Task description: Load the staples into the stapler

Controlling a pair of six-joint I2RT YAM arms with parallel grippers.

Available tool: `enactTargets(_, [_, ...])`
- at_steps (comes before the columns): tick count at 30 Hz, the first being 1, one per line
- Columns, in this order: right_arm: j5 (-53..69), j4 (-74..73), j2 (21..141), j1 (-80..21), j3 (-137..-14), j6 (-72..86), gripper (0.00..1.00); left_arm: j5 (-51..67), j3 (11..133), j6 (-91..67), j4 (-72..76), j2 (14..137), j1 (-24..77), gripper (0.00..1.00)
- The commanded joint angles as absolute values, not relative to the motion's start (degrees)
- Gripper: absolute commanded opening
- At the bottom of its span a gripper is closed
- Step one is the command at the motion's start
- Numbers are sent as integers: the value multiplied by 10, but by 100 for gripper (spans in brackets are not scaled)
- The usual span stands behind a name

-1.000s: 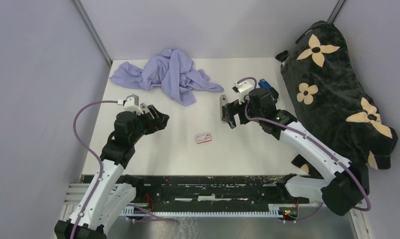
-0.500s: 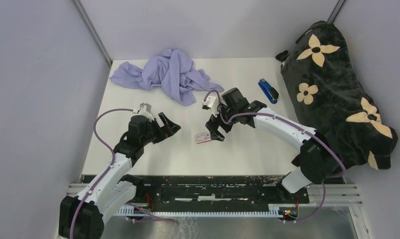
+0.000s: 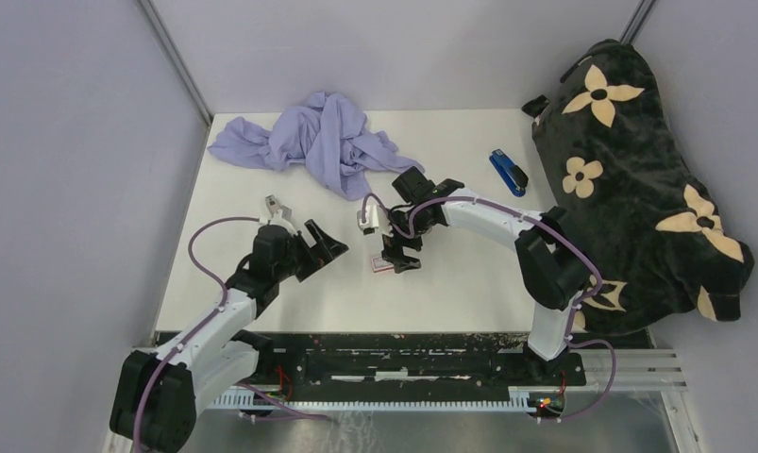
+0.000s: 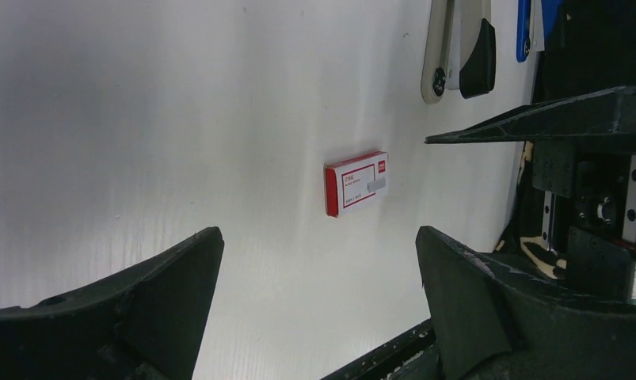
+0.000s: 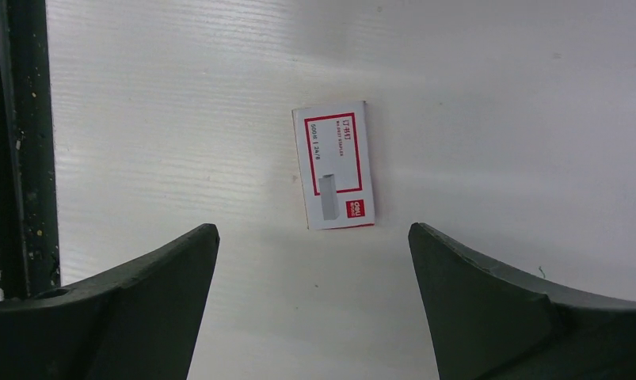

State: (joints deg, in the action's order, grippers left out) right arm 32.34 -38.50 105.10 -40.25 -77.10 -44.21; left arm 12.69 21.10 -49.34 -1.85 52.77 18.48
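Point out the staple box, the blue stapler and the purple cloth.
staple box [image 5: 336, 166], right wrist view, top face centre.
blue stapler [image 3: 509, 172], top external view, mid-body.
purple cloth [image 3: 318, 142], top external view, bunched centre.

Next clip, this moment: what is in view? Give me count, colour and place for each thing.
staple box: one, red and white, flat on the middle of the table
blue stapler: one, blue and black, far right of the table, beside the bag
grey item: one, grey and black, probably a second stapler, seen only from the left wrist, near the blue stapler
cloth: one, lilac, crumpled at the far edge
bag: one, black with cream flowers, along the table's right edge
table: one, white
left fingers: two, black, open, aimed at the staple box, apart from it
right fingers: two, black, open, either side of the staple box, not touching it
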Motion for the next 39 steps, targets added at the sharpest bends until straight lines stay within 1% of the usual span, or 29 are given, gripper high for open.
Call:
enactTargets(1, [323, -396, 1072, -421, -789, -511, 97, 139, 196, -525, 34, 540, 188, 98])
enactTargets(12, [255, -335, 1117, -438, -776, -505, 89, 155, 175, -547, 94, 582, 192, 95])
enactTargets(20, [226, -316, 1130, -442, -764, -495, 81, 169, 163, -561, 143, 619, 192, 88])
enactTargets(26, [222, -325, 1135, -443, -762, -484, 69, 183, 167, -566, 176, 653, 193, 79])
enactTargets(31, [212, -303, 1133, -447, -746, -456, 60, 181, 172, -566, 183, 666, 196, 76])
enactTargets(35, [210, -297, 1124, -455, -732, -413, 56, 183, 177, -564, 189, 682, 198, 76])
enactTargets(39, [179, -275, 1112, -467, -712, -362, 51, 196, 177, -569, 218, 706, 198, 74])
